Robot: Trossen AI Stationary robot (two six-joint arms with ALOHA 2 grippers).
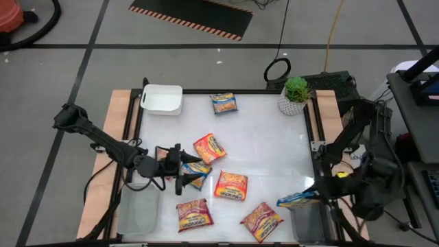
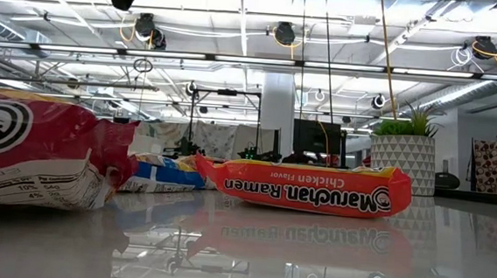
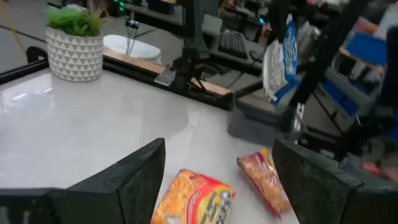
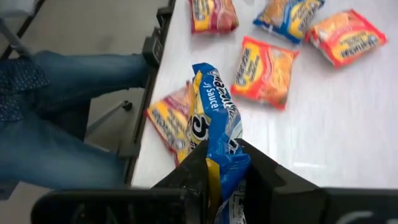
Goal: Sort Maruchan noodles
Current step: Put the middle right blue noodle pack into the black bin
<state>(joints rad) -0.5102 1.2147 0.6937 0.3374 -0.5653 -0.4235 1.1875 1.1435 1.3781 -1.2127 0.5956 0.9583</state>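
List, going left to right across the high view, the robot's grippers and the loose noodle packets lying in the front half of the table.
Left gripper → dark red packet → orange packet → red packet near the front edge → blue packet held in the right gripper.

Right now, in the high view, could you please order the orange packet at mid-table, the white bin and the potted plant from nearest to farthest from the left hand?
1. Orange packet, just past the left hand, towards the table's far side.
2. White bin, at the far left corner.
3. Potted plant, at the far right corner.
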